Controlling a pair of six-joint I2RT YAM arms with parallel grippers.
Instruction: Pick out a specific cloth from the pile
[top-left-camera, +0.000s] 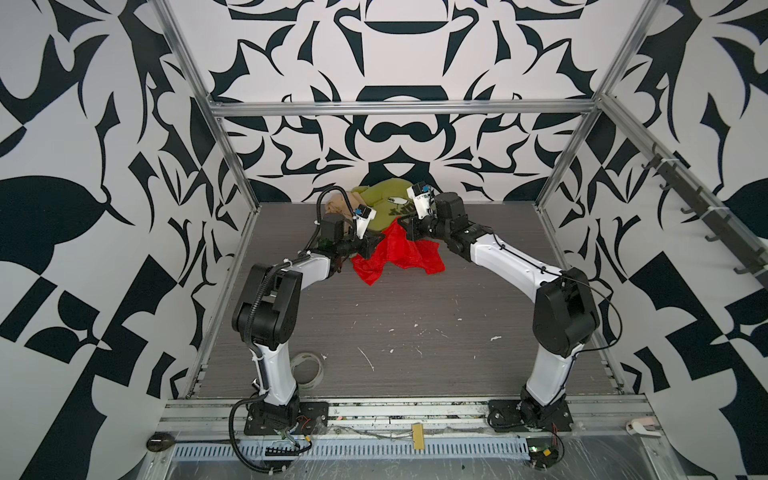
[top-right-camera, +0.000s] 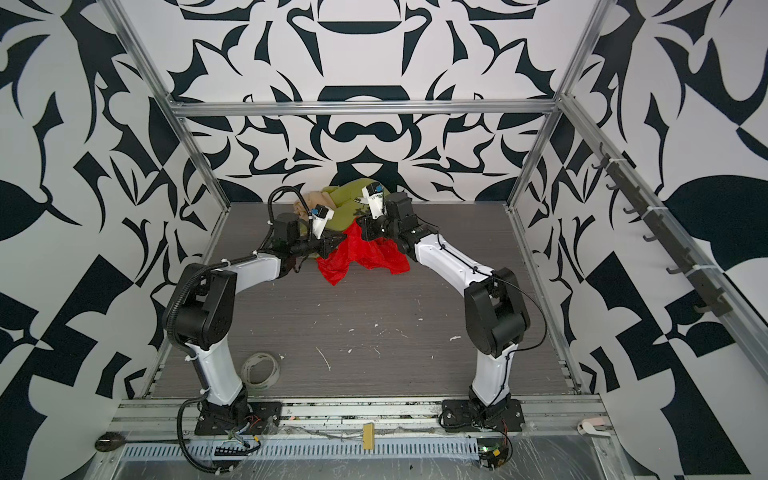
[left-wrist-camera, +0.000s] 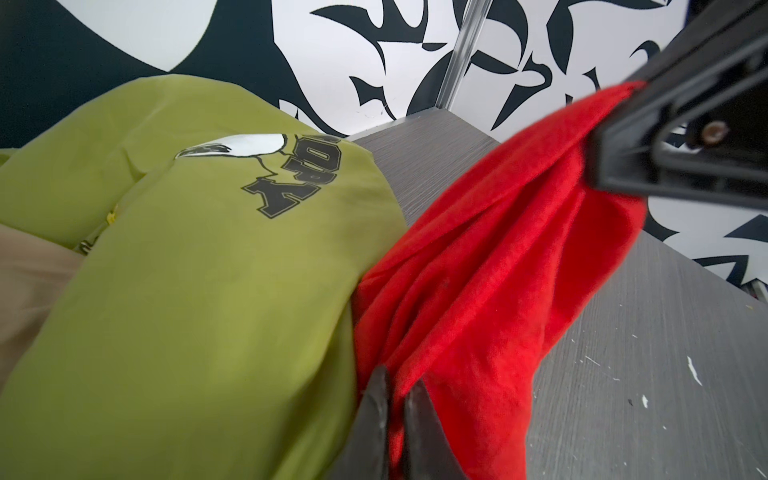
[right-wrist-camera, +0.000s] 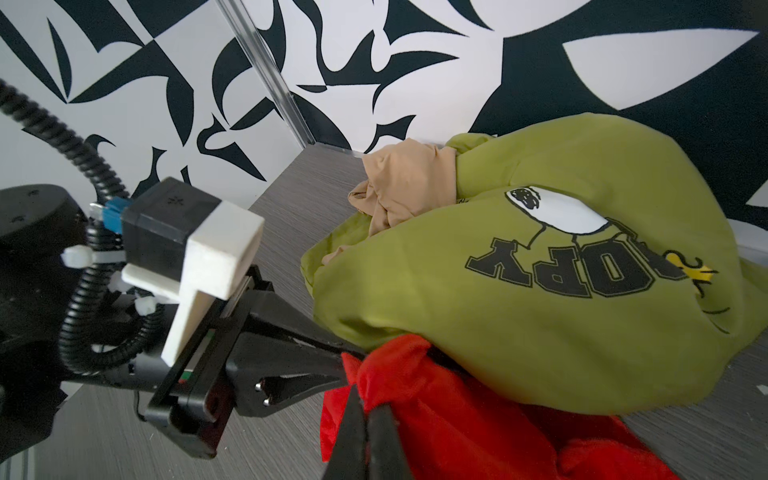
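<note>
Near the far wall (top-left-camera: 399, 137), left gripper (left-wrist-camera: 398, 376) and right gripper (right-wrist-camera: 369, 397) both pinched the cloth (top-left-camera: 395, 253); the pile (top-left-camera: 376, 203) touching it risked dragging along.

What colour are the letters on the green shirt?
Black. The letters on the olive-green shirt show best in the right wrist view.

In both top views the far tip of the cloth (top-left-camera: 392, 253) is lost behind the two wrists, so neither pinch shows there. In the pile (top-left-camera: 370, 193), the beige cloth (top-left-camera: 338, 204) is partly covered by the left arm's cable and camera. The olive-green shirt (top-left-camera: 384, 222) carries lettering large enough to read. The wrist views cut off the left gripper (left-wrist-camera: 397, 386) and the right gripper (right-wrist-camera: 368, 409) at the picture's edge, so only fingertips show. A tape roll (top-left-camera: 319, 369) sits partly behind the left arm.
</note>
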